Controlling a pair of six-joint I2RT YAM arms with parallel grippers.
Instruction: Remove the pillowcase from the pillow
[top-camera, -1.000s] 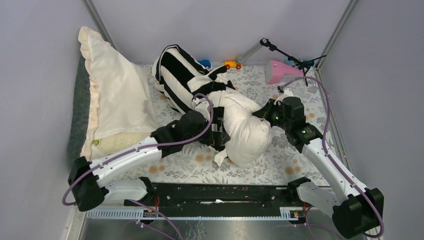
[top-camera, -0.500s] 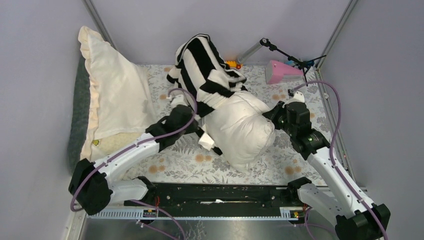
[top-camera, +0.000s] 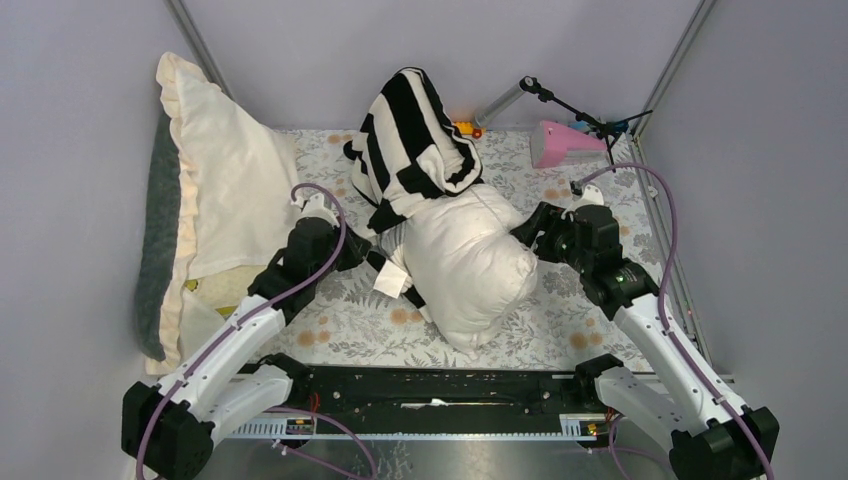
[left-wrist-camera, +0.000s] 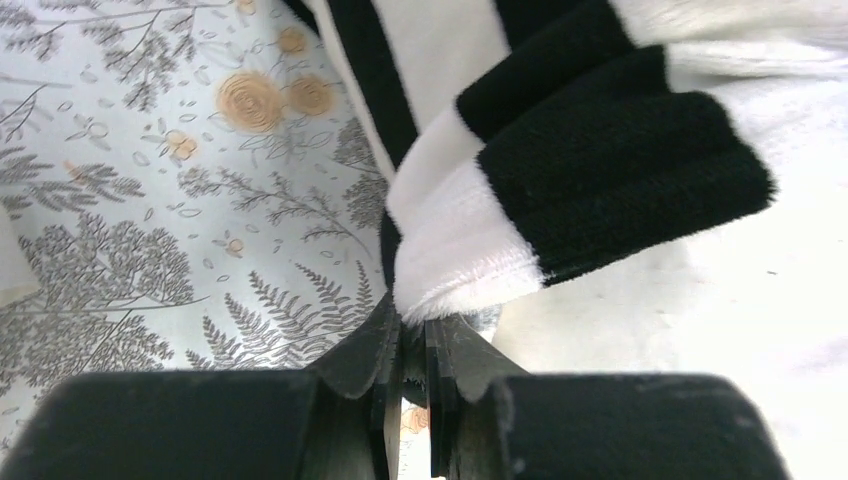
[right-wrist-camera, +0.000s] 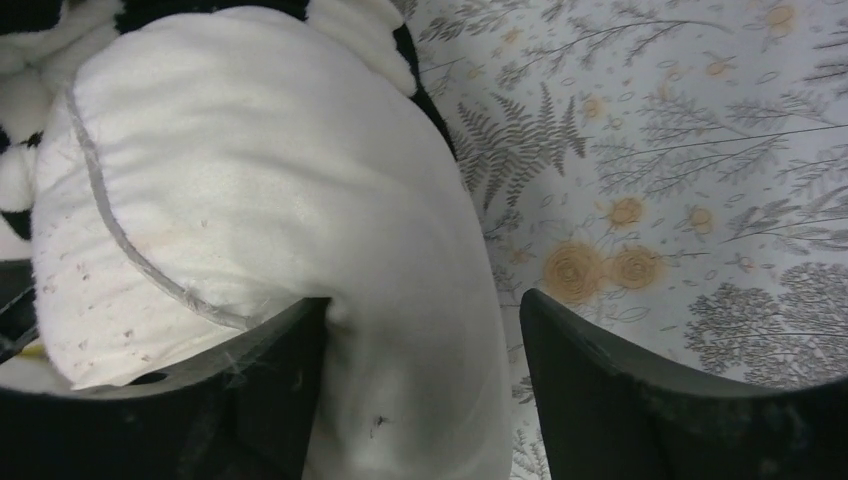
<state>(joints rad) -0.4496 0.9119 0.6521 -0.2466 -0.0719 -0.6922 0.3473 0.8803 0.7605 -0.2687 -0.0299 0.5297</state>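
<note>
The black and white striped pillowcase (top-camera: 415, 140) is bunched over the far end of the off-white pillow (top-camera: 470, 265), whose near half is bare. My left gripper (top-camera: 367, 245) is at the pillow's left side, shut on a hem of the pillowcase (left-wrist-camera: 600, 180). The left wrist view shows the left gripper (left-wrist-camera: 412, 320) pinching the white fleece edge, with the pillow (left-wrist-camera: 760, 330) to the right. My right gripper (top-camera: 530, 232) is at the pillow's right side. In the right wrist view the right gripper (right-wrist-camera: 422, 300) is open, with a fold of the pillow (right-wrist-camera: 250, 170) between its spread fingers.
A cream ruffled-edge pillow (top-camera: 230, 190) leans against the left wall. At the back right are a pink object (top-camera: 560, 142), a small stand (top-camera: 570, 110) and an orange toy (top-camera: 462, 128). The floral cloth (top-camera: 570, 330) covers the table, with grey walls on three sides.
My left gripper closed on the pillowcase hem and drew back to the left. The striped fabric rose and slid toward the pillow's far end. My right gripper opened off the pillow.
</note>
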